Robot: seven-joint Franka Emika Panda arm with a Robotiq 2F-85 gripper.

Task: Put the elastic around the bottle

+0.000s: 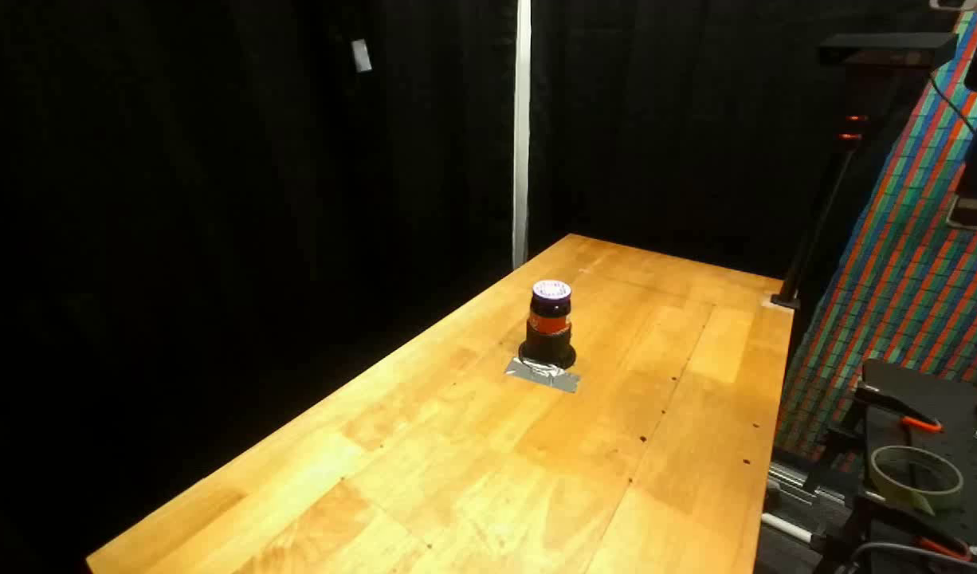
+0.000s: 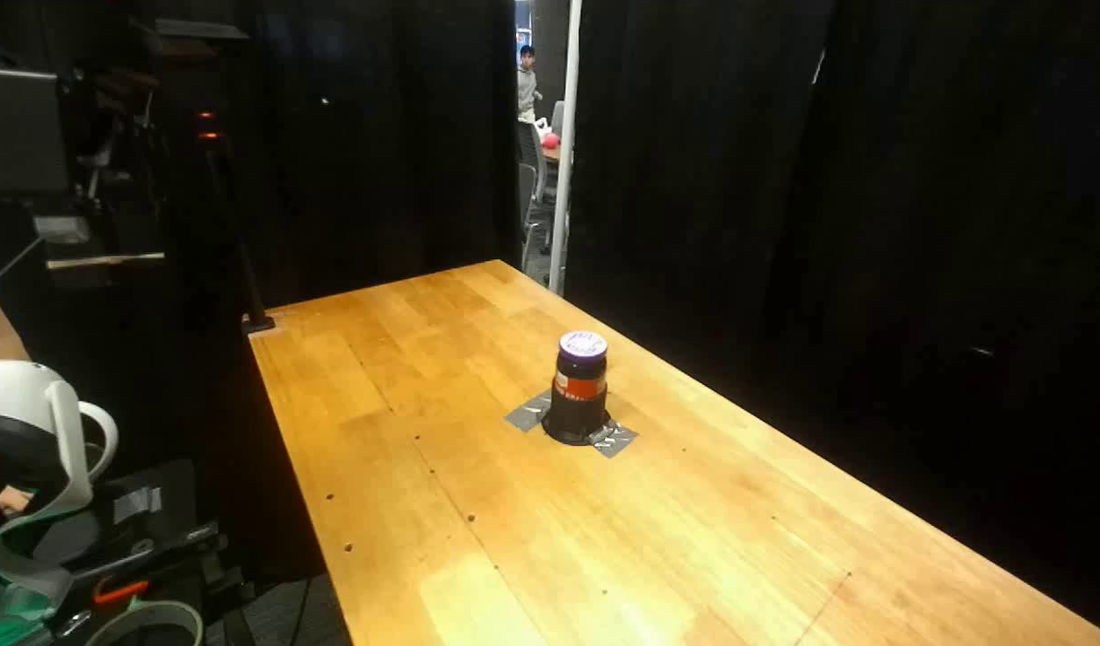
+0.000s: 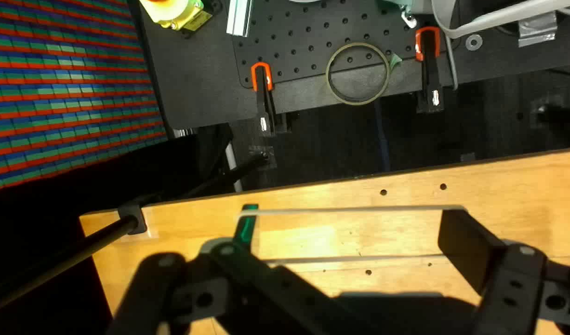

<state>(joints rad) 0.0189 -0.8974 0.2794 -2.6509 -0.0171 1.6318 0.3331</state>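
A dark bottle [image 1: 551, 301] with a pale, purple-edged cap and an orange-red label stands upright in a black holder. It also shows in an exterior view [image 2: 580, 372], with grey tape at the holder's base. My gripper [image 3: 354, 235] shows in the wrist view. Its two fingers are wide apart. The pale elastic [image 3: 350, 210] is stretched around both fingers, in two nearly parallel strands across the gap. Only wooden tabletop shows through the loop. The bottle is out of the wrist view, and my gripper shows dimly at the side of each exterior view.
The wooden table [image 1: 472, 478] carries the black holder [image 1: 548, 347] and grey tape [image 2: 615, 440]. A black stand [image 1: 786, 300] rises at a table corner. Beyond the edge, a dark bench holds a tape roll [image 3: 358, 73] and orange-tipped clamps [image 3: 261, 77]. Black curtains hang around.
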